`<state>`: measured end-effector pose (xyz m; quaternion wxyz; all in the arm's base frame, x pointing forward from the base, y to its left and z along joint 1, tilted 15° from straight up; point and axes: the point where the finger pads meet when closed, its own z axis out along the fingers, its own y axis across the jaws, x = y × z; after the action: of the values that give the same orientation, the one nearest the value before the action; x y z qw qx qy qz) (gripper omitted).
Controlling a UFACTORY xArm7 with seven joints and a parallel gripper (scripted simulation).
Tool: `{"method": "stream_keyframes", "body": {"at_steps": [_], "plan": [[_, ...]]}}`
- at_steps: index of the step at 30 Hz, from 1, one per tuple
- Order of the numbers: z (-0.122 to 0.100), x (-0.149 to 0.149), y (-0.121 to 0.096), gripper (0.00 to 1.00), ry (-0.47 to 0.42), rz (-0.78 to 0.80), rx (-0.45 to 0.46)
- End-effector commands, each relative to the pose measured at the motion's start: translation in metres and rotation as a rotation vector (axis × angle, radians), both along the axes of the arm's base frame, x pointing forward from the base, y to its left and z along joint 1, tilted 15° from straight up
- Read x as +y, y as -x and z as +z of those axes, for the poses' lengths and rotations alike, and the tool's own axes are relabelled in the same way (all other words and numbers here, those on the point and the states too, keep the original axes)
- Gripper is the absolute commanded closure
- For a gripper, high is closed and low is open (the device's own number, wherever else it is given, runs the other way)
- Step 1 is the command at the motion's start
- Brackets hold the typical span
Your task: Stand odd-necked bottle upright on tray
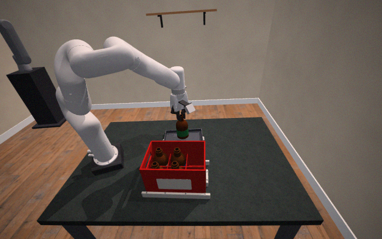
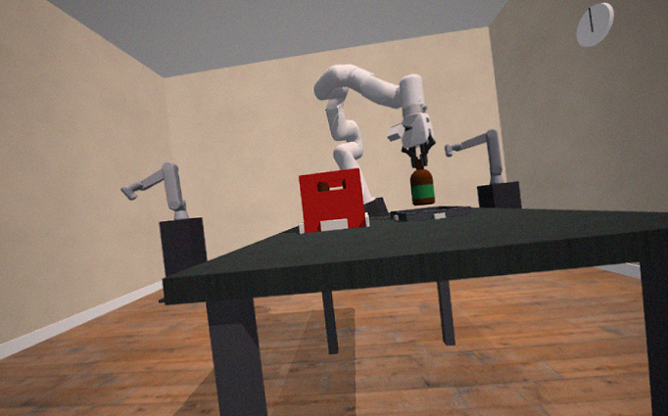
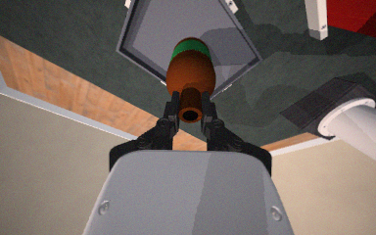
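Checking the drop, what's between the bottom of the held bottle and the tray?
Nothing: the exterior view shows an open gap between the bottle, gripped by the neck in the gripper, and the tray.

Likely lab: walls with a shelf and a clock, plank floor (image 2: 82,392), pedestal-mounted spare arms (image 2: 169,185).

No text, brand, number or sign could be read in any view. The red crate (image 1: 171,176) carried a blank white panel (image 1: 174,183) on its front wall, with nothing printed on it. The held bottle (image 2: 422,186) wore a plain green band (image 2: 422,192) without lettering. A round white clock face (image 2: 594,24) on the wall showed one dark hand and no numerals.
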<state>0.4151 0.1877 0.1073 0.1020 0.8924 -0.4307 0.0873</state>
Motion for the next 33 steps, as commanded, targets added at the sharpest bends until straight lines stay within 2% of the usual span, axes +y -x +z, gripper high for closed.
{"method": "stream_keyframes", "body": {"at_steps": [1, 13, 33], "plan": [[-0.002, 0.001, -0.001, 1.0, -0.003, 0.001, -0.004], [-0.012, -0.002, -0.002, 1.0, -0.003, 0.001, -0.004], [-0.014, -0.002, -0.002, 1.0, -0.003, 0.001, -0.004]]}}
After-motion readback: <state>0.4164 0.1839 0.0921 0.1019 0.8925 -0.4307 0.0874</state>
